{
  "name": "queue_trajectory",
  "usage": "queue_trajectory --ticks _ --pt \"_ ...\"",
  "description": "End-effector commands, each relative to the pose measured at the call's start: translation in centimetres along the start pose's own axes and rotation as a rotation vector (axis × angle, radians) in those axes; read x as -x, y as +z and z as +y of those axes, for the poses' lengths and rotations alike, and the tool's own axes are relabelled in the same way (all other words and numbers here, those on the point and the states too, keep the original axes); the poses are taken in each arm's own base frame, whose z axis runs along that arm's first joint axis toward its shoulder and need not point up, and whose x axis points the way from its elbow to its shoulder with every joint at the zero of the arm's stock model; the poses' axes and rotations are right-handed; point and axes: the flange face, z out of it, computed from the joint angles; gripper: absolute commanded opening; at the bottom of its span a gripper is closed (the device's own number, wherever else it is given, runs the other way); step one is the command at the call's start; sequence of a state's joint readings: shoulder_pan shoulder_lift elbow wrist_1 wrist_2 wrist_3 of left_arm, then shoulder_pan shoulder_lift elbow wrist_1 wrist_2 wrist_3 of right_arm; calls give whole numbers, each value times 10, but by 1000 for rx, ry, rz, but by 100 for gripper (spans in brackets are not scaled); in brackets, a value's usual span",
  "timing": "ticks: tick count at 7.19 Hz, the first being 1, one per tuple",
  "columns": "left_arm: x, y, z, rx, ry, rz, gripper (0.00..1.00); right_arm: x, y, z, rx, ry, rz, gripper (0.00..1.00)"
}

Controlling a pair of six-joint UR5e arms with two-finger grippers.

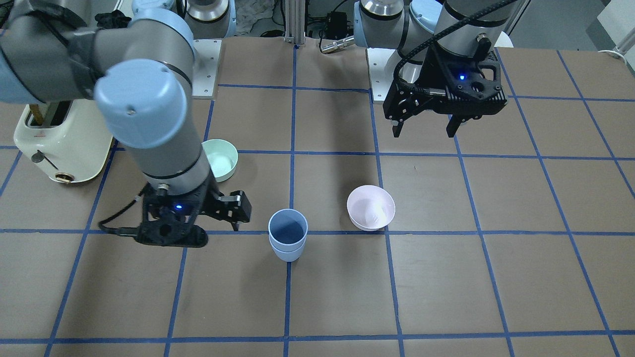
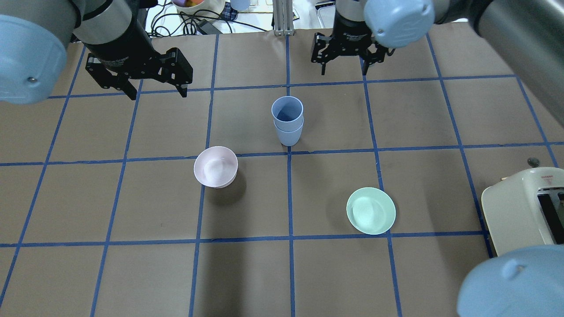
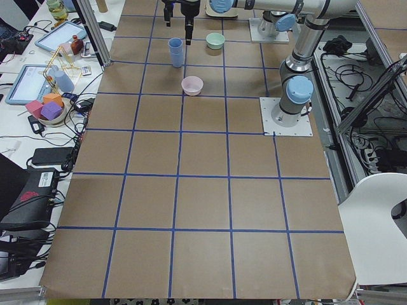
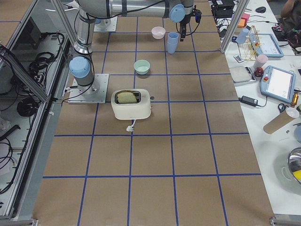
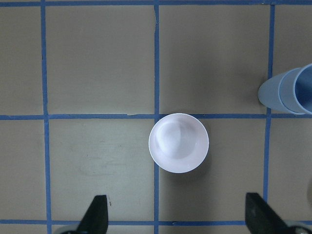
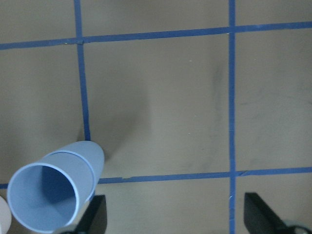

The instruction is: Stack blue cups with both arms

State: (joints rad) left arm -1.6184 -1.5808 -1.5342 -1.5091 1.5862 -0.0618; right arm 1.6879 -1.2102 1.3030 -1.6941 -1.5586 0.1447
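2 blue cups (image 2: 287,121) nested on tbl (image 2: 418,123)

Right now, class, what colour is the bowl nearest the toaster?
The bowl is mint green, clearest in the overhead view.

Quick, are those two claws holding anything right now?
Left gripper: open, holding nothing.
Right gripper: open, holding nothing.

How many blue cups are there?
2. The top cup sits nested inside the bottom cup. Both stand upright, a little way from the pink bowl. Only two rims show, so no third cup seems hidden in the stack.
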Motion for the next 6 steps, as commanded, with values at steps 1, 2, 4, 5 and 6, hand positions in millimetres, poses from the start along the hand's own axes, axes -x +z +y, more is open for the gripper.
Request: queue_trajectory --ticks 1,2,4,5,6 --pt "2 0 -1 1 -4 1 100 -76 -74 53 24 -78 3 100" --pt "3 0 -1 0 -7 1 100 -82 -92 100 9 -84 1 100" --pt "3 0 -2 -2 -10 4 100 -81 -86 115 -17 -86 6 100" --pt "2 0 -1 -2 -9 6 100 -79 -89 116 -23 -83 7 100" --pt "2 0 -2 0 -10 7 100 -80 -90 115 -28 -82 7 100"
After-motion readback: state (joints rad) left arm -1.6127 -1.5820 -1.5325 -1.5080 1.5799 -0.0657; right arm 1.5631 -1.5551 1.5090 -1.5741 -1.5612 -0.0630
